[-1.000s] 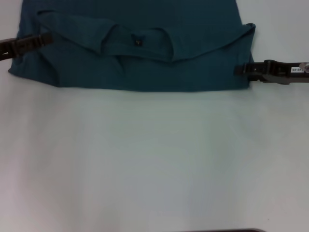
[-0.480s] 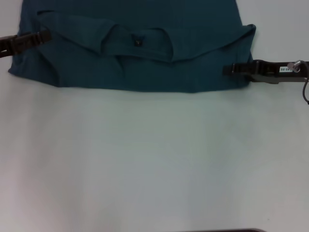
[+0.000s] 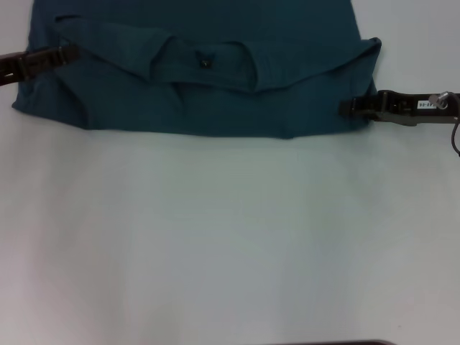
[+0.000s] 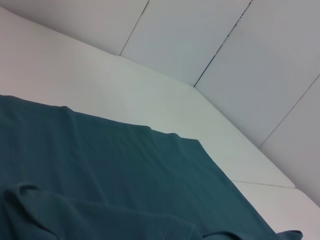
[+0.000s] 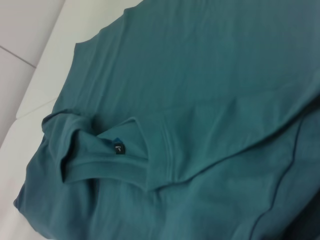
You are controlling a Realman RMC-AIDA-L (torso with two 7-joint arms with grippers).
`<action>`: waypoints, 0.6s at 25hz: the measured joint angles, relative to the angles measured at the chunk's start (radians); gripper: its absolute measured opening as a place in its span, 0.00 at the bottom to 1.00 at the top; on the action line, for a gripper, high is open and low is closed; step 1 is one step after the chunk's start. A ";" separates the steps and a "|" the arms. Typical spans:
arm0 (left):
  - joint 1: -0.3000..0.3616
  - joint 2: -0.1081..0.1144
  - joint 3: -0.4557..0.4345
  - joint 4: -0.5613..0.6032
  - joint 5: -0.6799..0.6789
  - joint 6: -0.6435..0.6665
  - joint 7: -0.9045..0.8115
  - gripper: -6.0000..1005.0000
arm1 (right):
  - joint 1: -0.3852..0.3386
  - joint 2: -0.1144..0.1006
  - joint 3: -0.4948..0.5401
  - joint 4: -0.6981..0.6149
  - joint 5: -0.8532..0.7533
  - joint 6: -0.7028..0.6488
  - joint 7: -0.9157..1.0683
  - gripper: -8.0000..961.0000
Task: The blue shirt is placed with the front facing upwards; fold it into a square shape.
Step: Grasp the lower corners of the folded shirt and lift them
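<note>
The blue shirt (image 3: 215, 108) lies folded across the far part of the white table, its plain teal side up. The collar and a small dark neck label (image 3: 205, 63) face up near the middle. My left gripper (image 3: 72, 51) reaches in flat over the shirt's left edge. At the right edge, my right gripper (image 3: 343, 106) lies low over the cloth near the front corner. The left wrist view shows smooth teal fabric (image 4: 100, 165) ending short of the table's far side. The collar and label (image 5: 119, 148) show in the right wrist view. No print is visible.
The white table (image 3: 230, 237) stretches from the shirt's front fold toward me. A thin cable (image 3: 455, 136) hangs by the right arm. Pale wall panels (image 4: 225, 50) rise behind the table. A dark edge (image 3: 338, 343) shows at the near border.
My right gripper pushed left over the shirt's edge, then drew back a little to the right. The left gripper shifted slightly farther away along the left edge. The shirt has not moved.
</note>
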 joint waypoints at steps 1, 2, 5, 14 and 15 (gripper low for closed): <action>0.000 0.000 0.000 0.000 0.000 0.000 0.000 0.74 | -0.001 0.000 0.001 0.000 0.000 0.001 0.000 0.66; 0.000 0.000 0.000 0.000 0.000 0.001 0.000 0.74 | -0.001 0.000 0.002 0.000 0.000 0.001 0.000 0.66; 0.000 0.000 0.000 0.000 -0.001 -0.001 0.000 0.74 | -0.002 0.000 0.004 0.000 0.000 0.002 -0.001 0.51; 0.002 0.005 0.000 0.006 0.011 -0.015 -0.003 0.74 | -0.008 -0.006 0.012 0.000 0.001 0.003 0.001 0.13; 0.003 0.005 0.000 0.007 0.013 -0.019 -0.003 0.74 | -0.008 -0.006 0.012 0.000 0.002 0.003 0.001 0.09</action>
